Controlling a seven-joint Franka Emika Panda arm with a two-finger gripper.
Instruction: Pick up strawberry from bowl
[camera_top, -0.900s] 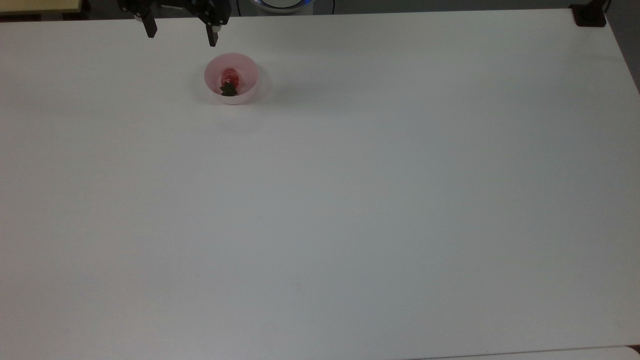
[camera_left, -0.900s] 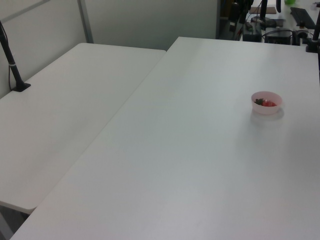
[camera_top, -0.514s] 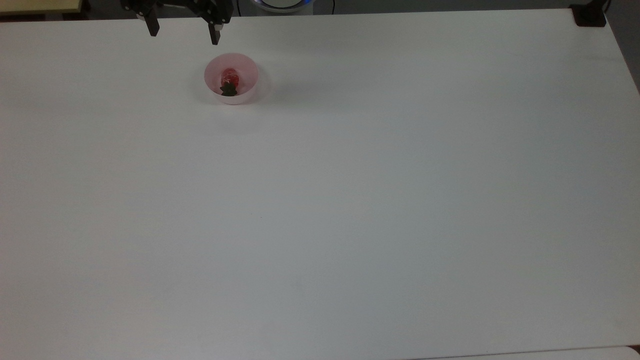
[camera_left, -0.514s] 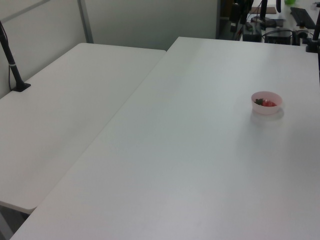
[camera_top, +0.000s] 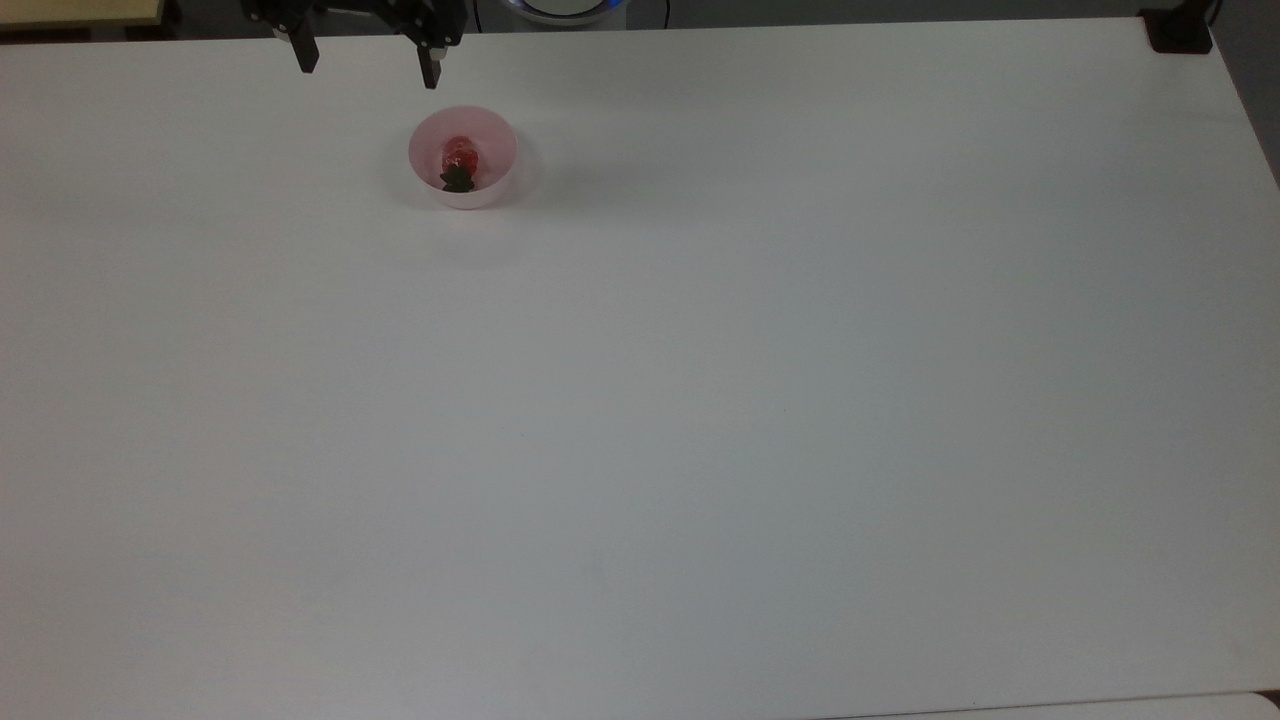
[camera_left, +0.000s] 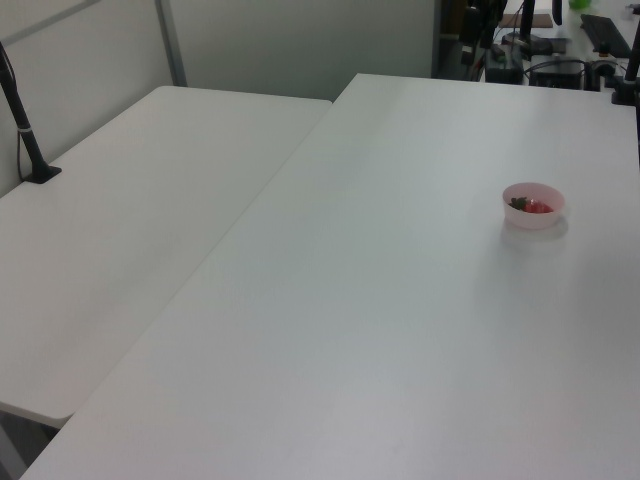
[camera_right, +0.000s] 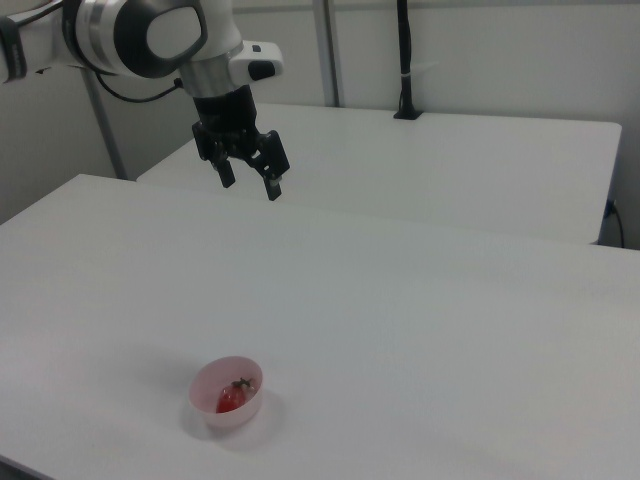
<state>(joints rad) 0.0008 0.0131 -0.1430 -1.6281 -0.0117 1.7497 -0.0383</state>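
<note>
A pale pink bowl (camera_top: 462, 157) stands on the white table near the top view's upper left, with a glossy red strawberry (camera_top: 459, 157) and its dark green cap lying inside. The left view shows the bowl (camera_left: 534, 205) at its right with the strawberry (camera_left: 537, 208) in it, and the right view has the bowl (camera_right: 228, 392) low at its left holding the strawberry (camera_right: 230, 399). My gripper (camera_top: 368, 68) hangs open and empty high above the table, up and to the left of the bowl in the top view; in the right view the gripper (camera_right: 251, 185) is well above the bowl.
The white table (camera_top: 700, 400) spreads wide to the right and below the bowl in the top view. A second white table (camera_left: 130, 230) adjoins it at the left view's left. A black clamp post (camera_left: 22, 125) stands there, and another black mount (camera_top: 1178, 30) sits at the top view's upper right corner.
The gripper has stayed in place near the top edge of the top view. The bowl and strawberry have not moved.
</note>
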